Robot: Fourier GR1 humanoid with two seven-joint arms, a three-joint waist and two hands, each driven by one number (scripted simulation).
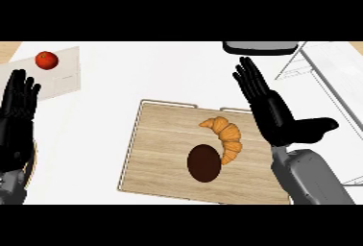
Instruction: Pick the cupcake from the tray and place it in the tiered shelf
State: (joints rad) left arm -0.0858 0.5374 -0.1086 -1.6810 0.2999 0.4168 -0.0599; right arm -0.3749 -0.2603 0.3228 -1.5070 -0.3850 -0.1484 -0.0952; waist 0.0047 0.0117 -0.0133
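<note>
A dark brown cupcake (204,163) sits on the wooden tray (159,149) near its middle, touching a golden croissant (224,136) on its right. My right hand (272,113) hovers over the tray's right edge, fingers straight and pointing up the view, thumb out to the right, holding nothing. It is to the right of the croissant and apart from the cupcake. The white wire tiered shelf (322,72) stands at the upper right. My left hand (16,113) rests open at the left edge, fingers up.
A red apple (46,60) lies on a pale board (60,79) at the upper left. A dark grey object (259,47) sits at the top edge next to the shelf. White counter lies between the tray and the board.
</note>
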